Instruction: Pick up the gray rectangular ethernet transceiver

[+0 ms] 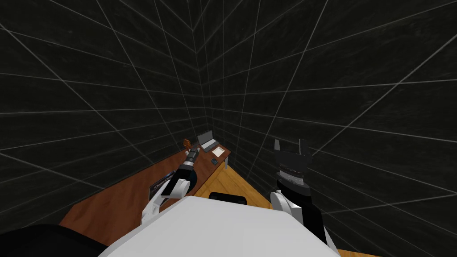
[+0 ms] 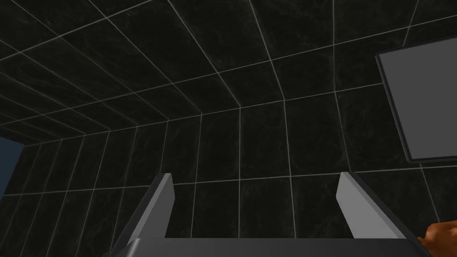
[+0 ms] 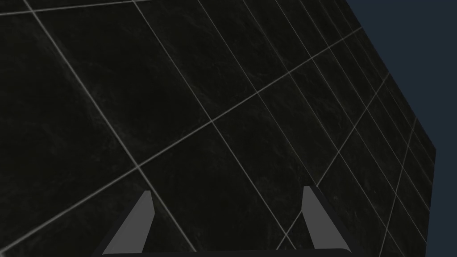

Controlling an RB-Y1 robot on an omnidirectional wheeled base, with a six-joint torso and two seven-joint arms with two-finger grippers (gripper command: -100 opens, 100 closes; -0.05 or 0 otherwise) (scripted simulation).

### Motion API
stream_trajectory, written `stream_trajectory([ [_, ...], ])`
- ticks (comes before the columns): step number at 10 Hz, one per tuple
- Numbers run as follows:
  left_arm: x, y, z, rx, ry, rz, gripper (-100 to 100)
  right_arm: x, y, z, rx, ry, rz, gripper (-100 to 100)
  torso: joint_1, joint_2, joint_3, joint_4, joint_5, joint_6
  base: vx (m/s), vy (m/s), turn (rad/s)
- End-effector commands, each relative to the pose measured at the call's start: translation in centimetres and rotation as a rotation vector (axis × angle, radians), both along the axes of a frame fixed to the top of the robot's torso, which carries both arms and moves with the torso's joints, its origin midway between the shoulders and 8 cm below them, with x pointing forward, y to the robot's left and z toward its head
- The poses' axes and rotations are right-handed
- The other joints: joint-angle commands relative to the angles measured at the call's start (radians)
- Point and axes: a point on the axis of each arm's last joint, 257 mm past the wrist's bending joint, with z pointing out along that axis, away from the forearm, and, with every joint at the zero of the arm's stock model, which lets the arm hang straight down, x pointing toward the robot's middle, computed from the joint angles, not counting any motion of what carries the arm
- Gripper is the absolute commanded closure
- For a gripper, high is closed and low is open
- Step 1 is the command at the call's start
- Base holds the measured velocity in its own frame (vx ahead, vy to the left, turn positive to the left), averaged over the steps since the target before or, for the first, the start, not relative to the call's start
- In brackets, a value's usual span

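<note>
Across the head view's lower left runs the brown desk (image 1: 116, 201), with a laptop (image 1: 206, 140) at its far end. Both the left gripper (image 2: 254, 205) and right gripper (image 3: 227, 218) gape wide. Centre-frame, a small dark block (image 1: 214, 161), probably the transceiver, lies near the laptop; the left hand should tilt down onto it.
</note>
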Motion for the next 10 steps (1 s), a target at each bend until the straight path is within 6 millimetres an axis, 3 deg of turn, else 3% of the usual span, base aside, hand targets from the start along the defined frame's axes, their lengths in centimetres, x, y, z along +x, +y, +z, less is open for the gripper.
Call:
stream_trajectory([
  [1, 0.4, 1.2, -3.2, 0.006, 0.089, 0.016, -100, 0.0, 0.0, 0.0, 0.0, 0.0, 0.0, 0, 0.0, 0.0, 0.0, 0.0, 0.0, 0.0, 0.042, -0.014, -0.192],
  [2, 0.4, 1.3, -3.5, 0.006, 0.095, 0.018, -100, 0.0, 0.0, 0.0, 0.0, 0.0, 0.0, 0, 0.0, 0.0, 0.0, 0.0, 0.0, 0.001, 0.039, -0.012, -0.089],
  [3, 0.5, 2.4, -6.1, 0.009, 0.172, 0.032, -100, 0.0, 0.0, 0.0, 0.0, 0.0, 0.0, 0, 0.0, 0.001, 0.0, 0.0, 0.0, 0.0, 0.063, -0.016, -0.177],
  [4, 0.4, 2.4, -6.4, 0.009, 0.177, 0.034, -100, 0.0, 0.0, 0.0, 0.0, 0.0, 0.0, 0, 0.0, -0.001, 0.0, 0.0, 0.0, 0.001, 0.06, -0.007, -0.093],
  [5, 0.2, 3.7, -9.2, 0.012, 0.253, 0.05, -100, 0.0, 0.0, 0.0, 0.0, 0.0, 0.0, 0, 0.001, 0.0, 0.0, 0.0, 0.0, 0.0, 0.062, -0.017, -0.187],
  [6, 0.2, 3.7, -9.4, 0.011, 0.26, 0.05, -100, 0.0, 0.0, 0.0, 0.0, 0.0, 0.0, 0, 0.0, 0.0, 0.0, 0.0, 0.0, 0.0, 0.045, -0.011, -0.1],
  [7, -0.2, 4.9, -12.2, 0.013, 0.336, 0.067, -100, 0.0, 0.0, 0.0, 0.0, 0.0, 0.0, 0, 0.0, 0.0, 0.0, 0.0, 0.0, 0.0, 0.044, -0.014, -0.192],
  [8, -0.2, 5.0, -12.4, 0.013, 0.345, 0.068, -100, 0.0, 0.0, 0.0, 0.0, 0.0, 0.0, 0, 0.0, 0.001, 0.0, 0.0, 0.0, 0.0, 0.045, -0.003, -0.093],
  [9, -0.9, 6.2, -15.2, 0.013, 0.425, 0.084, -100, 0.0, 0.0, 0.0, 0.0, 0.0, 0.0, 0, 0.001, 0.001, 0.0, 0.0, 0.0, 0.0, 0.06, -0.002, -0.221],
  [10, -1.0, 6.3, -15.4, 0.012, 0.432, 0.085, -100, 0.0, 0.0, 0.0, 0.0, 0.0, 0.0, 0, 0.001, 0.0, 0.0, 0.0, 0.0, 0.0, 0.054, 0.002, -0.086],
])
